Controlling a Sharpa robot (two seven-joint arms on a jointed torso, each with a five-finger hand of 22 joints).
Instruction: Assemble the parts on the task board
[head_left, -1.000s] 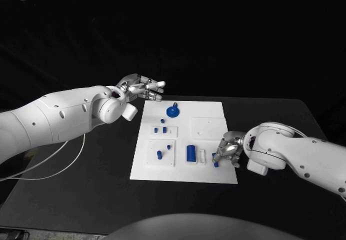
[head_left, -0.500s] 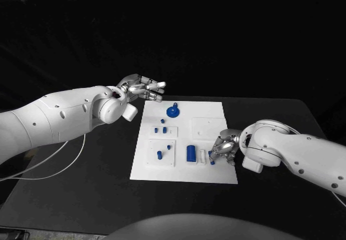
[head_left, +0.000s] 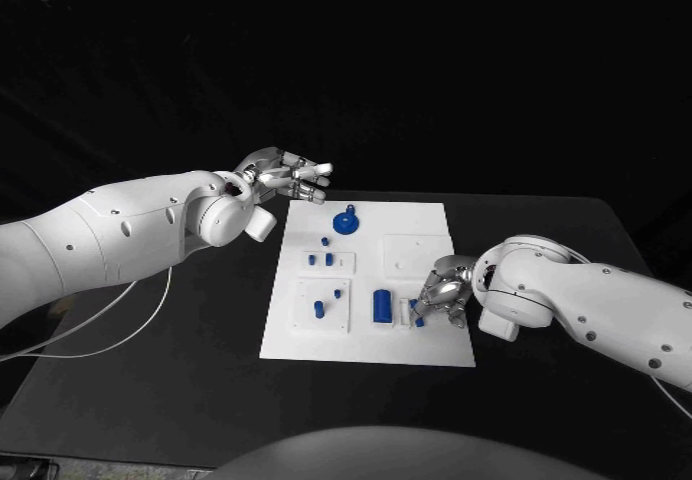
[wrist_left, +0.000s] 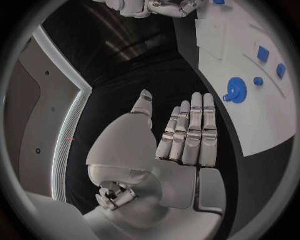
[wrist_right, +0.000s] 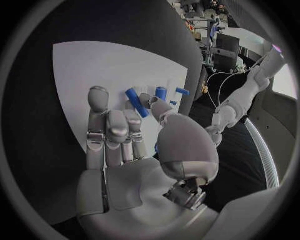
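On the black counter (head_left: 173, 380) lies one white rectangular task board (head_left: 366, 345) carrying several small blue parts, including one round blue knob (head_left: 346, 221) and one upright blue cylinder (head_left: 381, 306). Right hand (head_left: 437, 296) pinches one blue peg (wrist_right: 135, 102) above the board's right side. Left hand (head_left: 287, 177) hovers off the board's far-left corner, fingers extended, holding nothing.

Left arm reaching in over table's left side, bent at elbow, forearm angling toward far edge. Left hand (head_left: 286, 176) hovering near task board's (head_left: 433, 225) far left corner, palm flat, fingers (wrist_left: 192, 131) lying straight and side by side, thumb apart, holding nothing. Right arm coming in across table's right side, wrist turning inward. Right hand (head_left: 440, 297) hanging over task board's right edge toward near corner, pinching blue part (wrist_right: 136, 102) between thumb and fingertips, one finger standing straighter.
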